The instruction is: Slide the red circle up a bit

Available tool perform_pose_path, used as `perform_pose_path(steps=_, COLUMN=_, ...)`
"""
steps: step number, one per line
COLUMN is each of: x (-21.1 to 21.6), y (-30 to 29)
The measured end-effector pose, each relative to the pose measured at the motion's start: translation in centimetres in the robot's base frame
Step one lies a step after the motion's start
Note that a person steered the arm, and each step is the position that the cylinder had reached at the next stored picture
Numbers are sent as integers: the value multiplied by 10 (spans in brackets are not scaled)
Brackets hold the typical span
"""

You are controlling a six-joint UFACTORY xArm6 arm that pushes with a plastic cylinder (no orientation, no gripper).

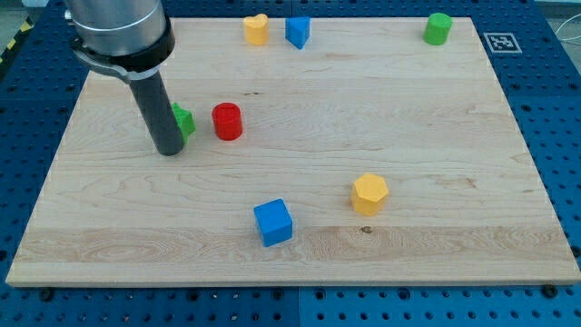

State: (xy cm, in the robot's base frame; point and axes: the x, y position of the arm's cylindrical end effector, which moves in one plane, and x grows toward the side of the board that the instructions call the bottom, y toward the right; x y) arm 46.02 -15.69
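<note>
The red circle (227, 121) is a short red cylinder on the wooden board (290, 263), left of centre. My tip (169, 149) rests on the board to the view's left of the red circle and slightly lower, about a block's width away from it. A green block (183, 119) sits between them, right beside the rod and partly hidden by it; its shape is unclear.
A yellow heart-like block (256, 29) and a blue block (297, 32) sit at the view's top. A green cylinder (438, 28) is at the top right. A blue cube (273, 222) and a yellow hexagon block (369, 193) lie lower centre.
</note>
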Motion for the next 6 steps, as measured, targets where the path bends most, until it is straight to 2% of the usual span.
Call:
perform_pose_path(steps=1, x=26, y=14)
perform_pose_path(steps=2, x=34, y=43)
perform_pose_path(steps=4, x=-18, y=56)
perform_pose_path(steps=6, x=-48, y=56)
